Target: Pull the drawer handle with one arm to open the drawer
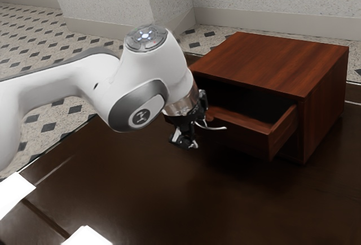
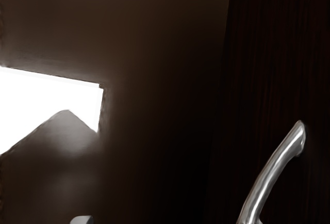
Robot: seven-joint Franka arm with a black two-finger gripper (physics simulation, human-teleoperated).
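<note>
A reddish-brown wooden cabinet (image 1: pixel 271 58) stands on the dark table at the exterior view's right. Its drawer (image 1: pixel 248 138) is pulled partway out toward the arm, with a dark gap behind its front. A curved silver handle (image 1: pixel 217 126) sticks out from the drawer front. My black gripper (image 1: pixel 185 141) hangs pointing down right at the near end of that handle, under the white wrist. In the wrist view the handle (image 2: pixel 273 175) runs as a bright bar against the dark drawer front (image 2: pixel 278 53), close beside my hand.
The dark table (image 1: pixel 169 200) stretches toward the front. White sheets lie at its near left edge (image 1: pixel 11 191) and bottom edge (image 1: pixel 84 236); one white sheet (image 2: pixel 46 100) appears in the wrist view. Checkered floor and a wall lie behind.
</note>
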